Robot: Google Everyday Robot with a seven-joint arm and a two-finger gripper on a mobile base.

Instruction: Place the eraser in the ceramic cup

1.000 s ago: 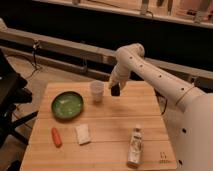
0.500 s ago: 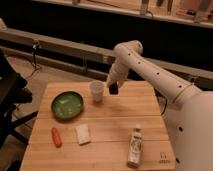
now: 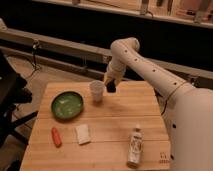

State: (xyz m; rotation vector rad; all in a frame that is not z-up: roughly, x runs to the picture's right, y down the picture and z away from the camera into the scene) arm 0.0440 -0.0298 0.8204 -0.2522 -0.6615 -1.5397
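Eraser: the eraser (image 3: 111,89) is a small dark, blackish chunk with blurred edges. It looks narrower than the mouth of the cup.
Eraser, place: it hangs at the tip of the gripper, just to the right of the ceramic cup (image 3: 97,91). It is higher than the cup's rim and off the table (image 3: 125,110).
Gripper: the gripper (image 3: 110,85) points downward just right of the cup, its jaws closed onto the eraser. Whether it touches the cup's wall cannot be told.
Arm: the white arm (image 3: 150,70) arches up and over from the right of the cup and bends down to the gripper.
Ceramic cup: plain white, tapering slightly toward its base, with no handle visible. It stands upright on the wooden table with its mouth open upward. What is inside cannot be made out.
Green bowl: the green bowl (image 3: 67,104) is wide, round and shallow. It sits to the left of the cup and a little nearer the camera, apart from it. Its inner face shows plain green.
Bottle: the clear bottle (image 3: 134,146) stands well to the right of the cup and much nearer the camera. Its contents cannot be told.
White block: the white block (image 3: 82,134) lies flat, in front of the cup and slightly left.
Orange piece: the orange piece (image 3: 56,137) lies further left of the cup than the block does, just beside the block.
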